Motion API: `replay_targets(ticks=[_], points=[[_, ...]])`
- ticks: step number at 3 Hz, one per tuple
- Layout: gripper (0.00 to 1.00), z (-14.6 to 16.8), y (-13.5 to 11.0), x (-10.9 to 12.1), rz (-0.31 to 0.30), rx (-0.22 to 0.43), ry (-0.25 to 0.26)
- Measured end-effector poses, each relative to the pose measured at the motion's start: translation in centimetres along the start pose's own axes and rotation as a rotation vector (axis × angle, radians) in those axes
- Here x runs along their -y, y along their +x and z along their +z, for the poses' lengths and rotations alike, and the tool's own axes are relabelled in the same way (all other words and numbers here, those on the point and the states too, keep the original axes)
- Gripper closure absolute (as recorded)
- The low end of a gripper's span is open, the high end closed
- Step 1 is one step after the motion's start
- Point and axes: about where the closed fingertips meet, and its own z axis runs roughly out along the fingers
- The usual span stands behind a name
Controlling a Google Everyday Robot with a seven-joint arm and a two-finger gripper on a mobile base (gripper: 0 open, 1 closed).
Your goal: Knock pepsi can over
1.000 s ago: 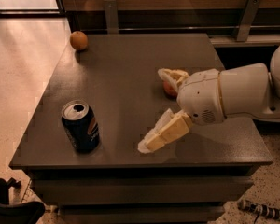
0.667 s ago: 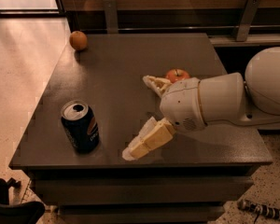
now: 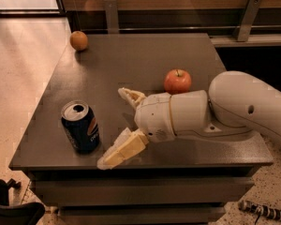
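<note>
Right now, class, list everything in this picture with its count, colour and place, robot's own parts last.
pepsi can: one, navy with silver top, upright near the table's front left edge
orange: one, orange, table's far left corner
apple: one, red, mid-table on the right, behind the arm
table: one, dark grey, centre of view
black object: one, floor at front left, unidentifiable
arm: one, white, reaching in from the right over the table
gripper: one, cream, close beside the can, on the arm's side, jaws open
</note>
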Motion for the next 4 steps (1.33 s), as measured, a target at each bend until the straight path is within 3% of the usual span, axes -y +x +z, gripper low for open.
replay_targets(ticks=[2,3,4], points=[[0.0,4.0,-0.4,0.2,0.069,0.164,-0.058],[0.16,4.9,-0.9,0.0,0.062,0.224,-0.087],[0.41,5.1,-1.0,-0.1,0.059,0.226,-0.092]])
